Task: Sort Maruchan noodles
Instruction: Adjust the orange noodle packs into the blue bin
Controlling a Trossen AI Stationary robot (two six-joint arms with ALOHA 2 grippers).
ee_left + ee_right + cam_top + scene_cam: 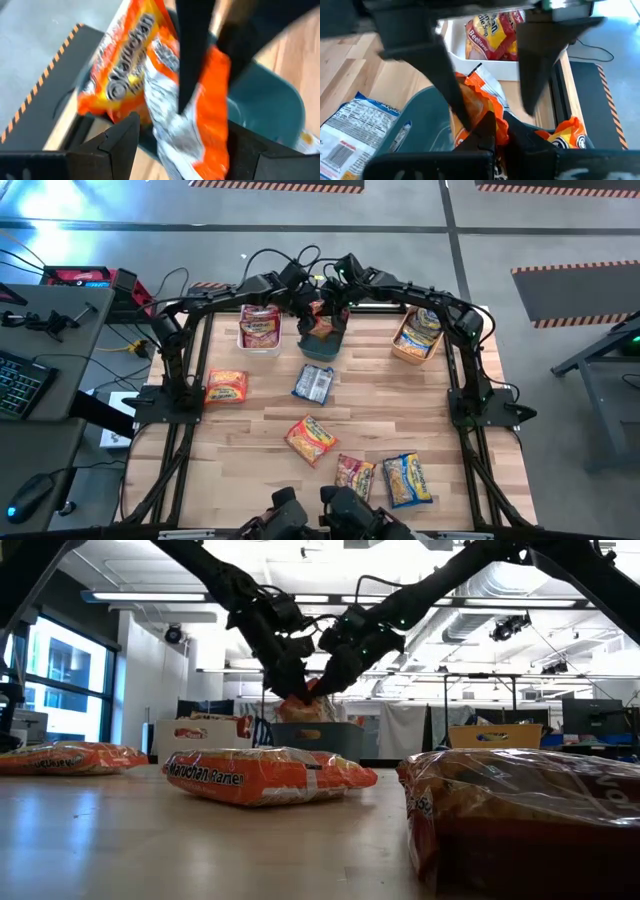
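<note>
Over the teal bin (322, 343) at the far side of the table (400, 395), the right gripper (492, 131) pinches an orange noodle packet (480, 107); the left gripper (182, 137) stands open around it.

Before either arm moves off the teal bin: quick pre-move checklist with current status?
1. Right gripper shut on the orange packet: ok, its fingers pinch the packet above the teal bin.
2. Left gripper released: ok, its fingers stand open on either side of the packet.
3. Packet over the right bin: ok, another orange packet already sits in the teal one.
4. Packet clear of the left fingers: cannot tell, it hangs right between them.
5. Arms clear of each other: not ok, both grippers crowd the same spot.
6. White bin and orange bin unobstructed: ok.
</note>
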